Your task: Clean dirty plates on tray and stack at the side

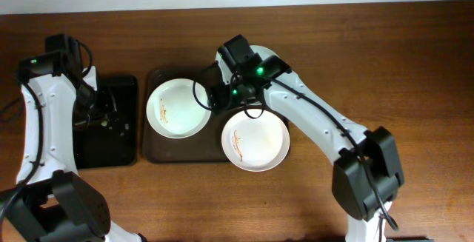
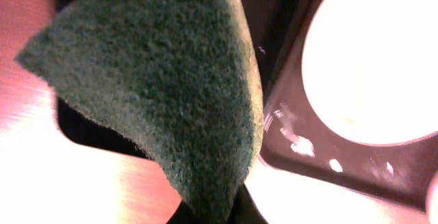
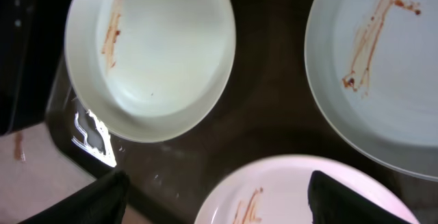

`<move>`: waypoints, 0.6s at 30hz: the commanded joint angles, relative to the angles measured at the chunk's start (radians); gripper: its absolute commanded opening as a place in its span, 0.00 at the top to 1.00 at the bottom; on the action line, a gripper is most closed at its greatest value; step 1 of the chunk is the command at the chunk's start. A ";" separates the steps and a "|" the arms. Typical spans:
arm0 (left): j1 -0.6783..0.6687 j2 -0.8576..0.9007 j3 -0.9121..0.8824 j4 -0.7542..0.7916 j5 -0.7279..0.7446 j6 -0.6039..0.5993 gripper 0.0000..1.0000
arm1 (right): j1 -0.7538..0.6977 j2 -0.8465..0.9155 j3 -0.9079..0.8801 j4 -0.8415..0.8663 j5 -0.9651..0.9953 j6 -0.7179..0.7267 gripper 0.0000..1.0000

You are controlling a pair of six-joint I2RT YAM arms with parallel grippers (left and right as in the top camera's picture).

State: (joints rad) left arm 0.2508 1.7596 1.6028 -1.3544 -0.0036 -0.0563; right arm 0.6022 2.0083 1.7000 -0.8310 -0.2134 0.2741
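One green sponge [image 2: 157,80] fills most of the left wrist view. It is folded and narrows to its lower tip, where the left hand [image 1: 95,111] seems to pinch it, closed on it with the fingers almost wholly hidden. From overhead this hand hangs over the small black tray [image 1: 118,142].

Just to the right of the left hand, a cream plate [image 1: 178,107] lies flat in the brown tray, with a thin brown smear on its inner wall.

Further right, the right hand [image 3: 219,196] points down over the tray with its two dark fingers [image 3: 102,200] spread wide and nothing held between them. In its wrist view the cream plate [image 3: 157,53] lies ahead and to one side, and a mint plate [image 3: 383,80] with a brown streak lies ahead on the other side. A white plate [image 3: 301,190] sits right under the fingertips. From overhead the white plate [image 1: 255,140] reaches past the tray's rim over the tabletop [image 1: 370,49]. The mint plate is mostly hidden there under the arm.
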 commanded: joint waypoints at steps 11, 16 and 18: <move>-0.169 -0.018 0.002 0.200 0.198 0.213 0.99 | 0.014 0.263 0.016 0.291 -0.047 0.177 0.64; -0.173 -0.007 -0.005 0.211 0.198 0.215 0.99 | 0.014 0.304 0.016 0.334 -0.044 0.188 0.75; -0.179 -0.007 -0.041 0.220 0.198 0.216 0.99 | 0.014 0.311 0.016 0.334 -0.043 0.199 0.92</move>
State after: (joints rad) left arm 0.0795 1.7596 1.5986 -1.1439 0.1871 0.1387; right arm 0.6060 2.2951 1.7031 -0.4976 -0.2562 0.4576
